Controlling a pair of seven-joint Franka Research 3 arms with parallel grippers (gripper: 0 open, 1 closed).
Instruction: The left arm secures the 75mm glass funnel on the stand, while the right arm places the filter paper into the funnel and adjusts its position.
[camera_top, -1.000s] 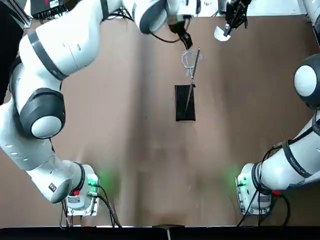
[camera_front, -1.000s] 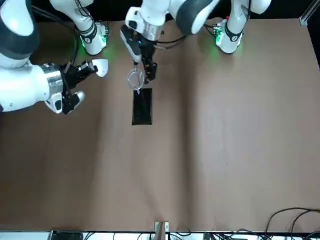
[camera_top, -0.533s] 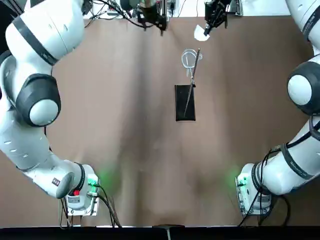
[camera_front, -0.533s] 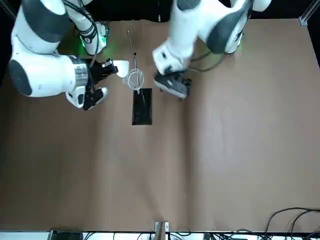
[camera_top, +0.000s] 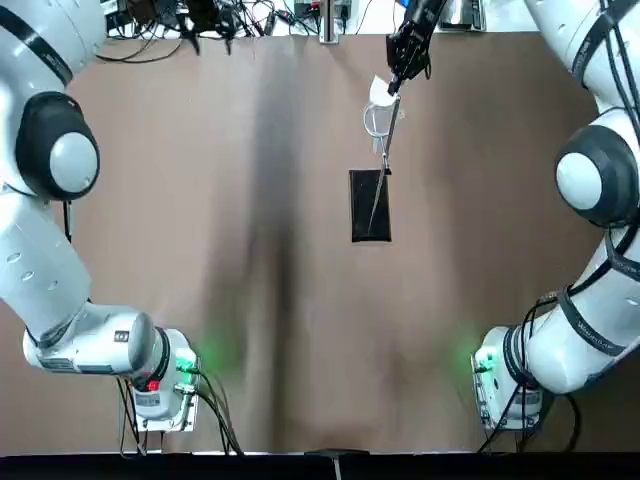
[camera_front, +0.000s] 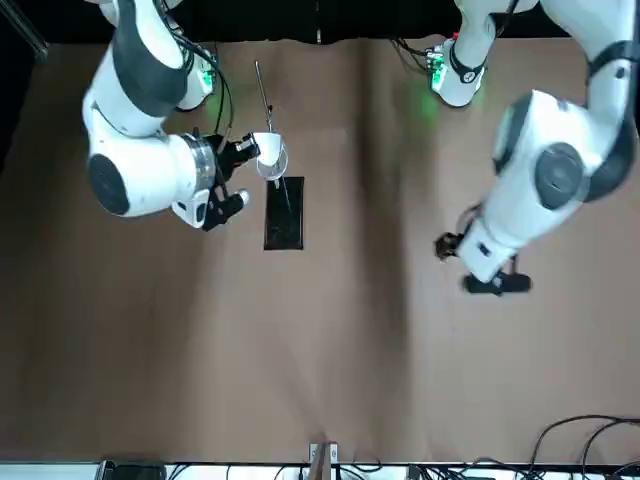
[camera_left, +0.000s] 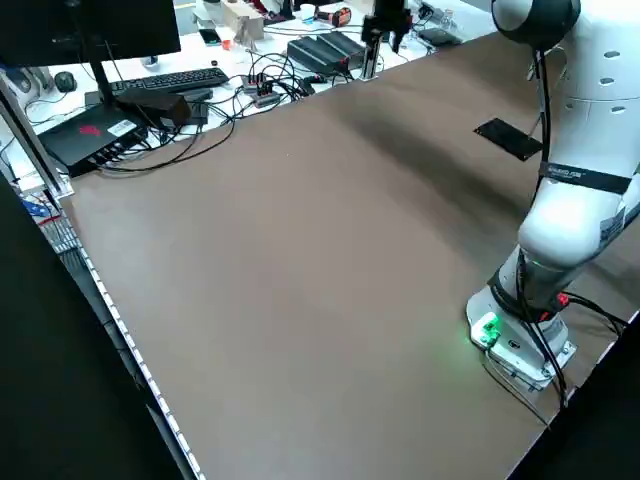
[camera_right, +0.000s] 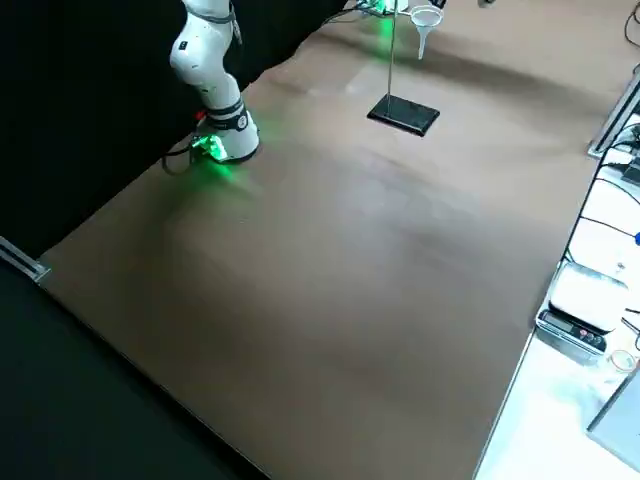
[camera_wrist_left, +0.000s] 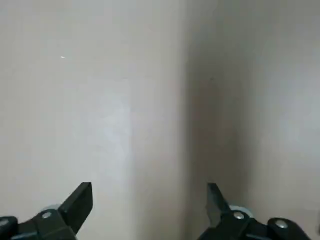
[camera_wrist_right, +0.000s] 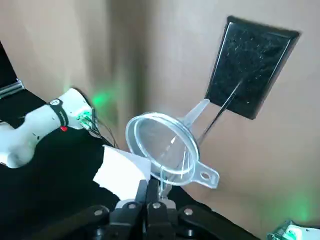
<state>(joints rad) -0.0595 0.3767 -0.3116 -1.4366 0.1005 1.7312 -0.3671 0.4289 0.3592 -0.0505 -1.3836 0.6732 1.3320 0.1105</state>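
Note:
The stand's black base (camera_top: 370, 205) lies mid-table, and its rod (camera_right: 390, 50) carries the ring. In that ring sits the glass funnel (camera_top: 377, 120), stem down (camera_right: 425, 22), with nothing gripping it. My right gripper (camera_front: 240, 155) is shut on the white filter paper (camera_front: 267, 147) and holds it at the funnel's rim. The right wrist view shows the filter paper (camera_wrist_right: 120, 170) just beside the funnel (camera_wrist_right: 160, 145); I cannot tell whether they touch. My left gripper (camera_front: 497, 285) hangs open over bare table well away from the stand, its fingers (camera_wrist_left: 82, 195) spread wide.
Both arm bases (camera_top: 165, 385) (camera_top: 505, 385) sit at the near table edge. Beyond the far edge is a desk with cables, a keyboard (camera_left: 165, 80) and black boxes. A white bench with a small scale (camera_right: 580, 310) runs along one side.
The left gripper has left the funnel and swung far off to the robot's left. The right gripper has carried the filter paper in from the right to the funnel's rim.

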